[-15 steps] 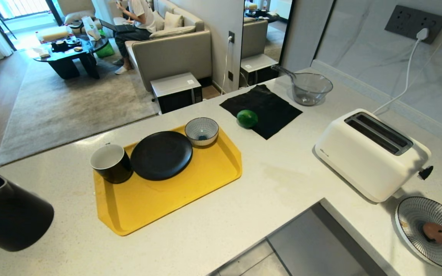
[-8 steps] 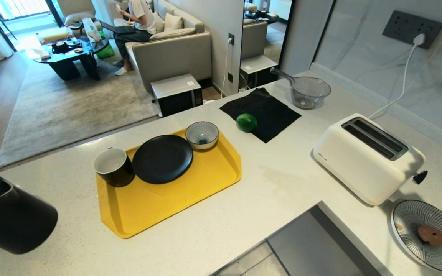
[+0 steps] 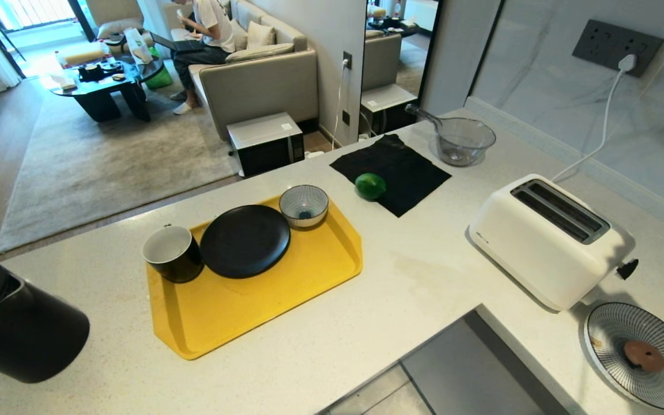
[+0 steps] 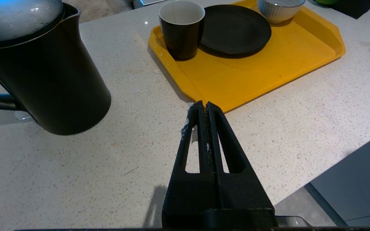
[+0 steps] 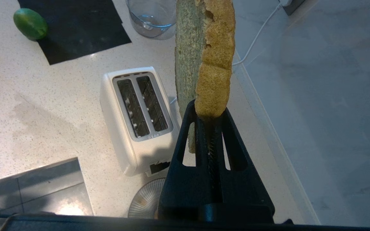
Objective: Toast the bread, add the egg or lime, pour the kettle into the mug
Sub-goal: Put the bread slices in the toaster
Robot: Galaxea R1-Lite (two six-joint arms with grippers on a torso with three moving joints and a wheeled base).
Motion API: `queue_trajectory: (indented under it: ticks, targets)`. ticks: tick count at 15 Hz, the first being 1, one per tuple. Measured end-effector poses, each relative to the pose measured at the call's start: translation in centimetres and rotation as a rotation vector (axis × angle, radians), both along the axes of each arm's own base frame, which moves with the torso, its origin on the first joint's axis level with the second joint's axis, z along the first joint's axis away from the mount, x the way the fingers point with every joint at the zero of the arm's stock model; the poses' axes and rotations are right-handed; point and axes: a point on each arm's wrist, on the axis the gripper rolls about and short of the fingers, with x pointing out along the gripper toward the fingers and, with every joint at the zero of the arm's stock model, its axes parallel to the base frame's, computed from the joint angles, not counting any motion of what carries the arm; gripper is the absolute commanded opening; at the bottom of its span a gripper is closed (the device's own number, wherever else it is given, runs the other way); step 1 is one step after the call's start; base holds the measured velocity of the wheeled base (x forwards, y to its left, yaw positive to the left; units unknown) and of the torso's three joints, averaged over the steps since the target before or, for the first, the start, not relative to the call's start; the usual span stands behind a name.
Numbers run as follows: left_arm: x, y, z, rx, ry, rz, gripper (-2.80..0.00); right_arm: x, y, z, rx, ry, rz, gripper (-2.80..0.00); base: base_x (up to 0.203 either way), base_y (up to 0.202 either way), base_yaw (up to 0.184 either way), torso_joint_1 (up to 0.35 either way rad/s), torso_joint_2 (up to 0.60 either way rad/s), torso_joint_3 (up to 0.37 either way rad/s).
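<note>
Spread across the desk (image 3: 412, 276): kettle (image 3: 18, 331) at far left, toaster (image 5: 136, 118) at right, mug (image 3: 172, 253) on yellow tray (image 3: 263, 305), lime (image 3: 370, 186) on black cloth (image 3: 407, 173). Above toaster, bread (image 5: 204, 57) clamped edge-on in right pincer (image 5: 209, 114). Left pincer (image 4: 203, 107) pressed closed, empty, beside kettle.
</note>
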Motion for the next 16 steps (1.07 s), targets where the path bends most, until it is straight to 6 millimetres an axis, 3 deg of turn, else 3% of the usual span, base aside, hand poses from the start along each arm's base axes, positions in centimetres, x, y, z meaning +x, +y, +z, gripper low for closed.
queue_trajectory:
  ticks: [11,16]
  targets:
    - [0.0,0.0,0.0,0.0,0.0,0.0,-2.8,1.7,-3.4,0.7,-0.027,-0.069,-0.216,-2.8,0.0,0.0,0.0,0.0,0.0,0.0]
    - [0.0,0.0,0.0,-0.001,0.0,0.0,-2.8,1.8,-3.6,-0.3,-0.004,-0.036,-0.141,-2.8,0.0,0.0,0.0,0.0,0.0,0.0]
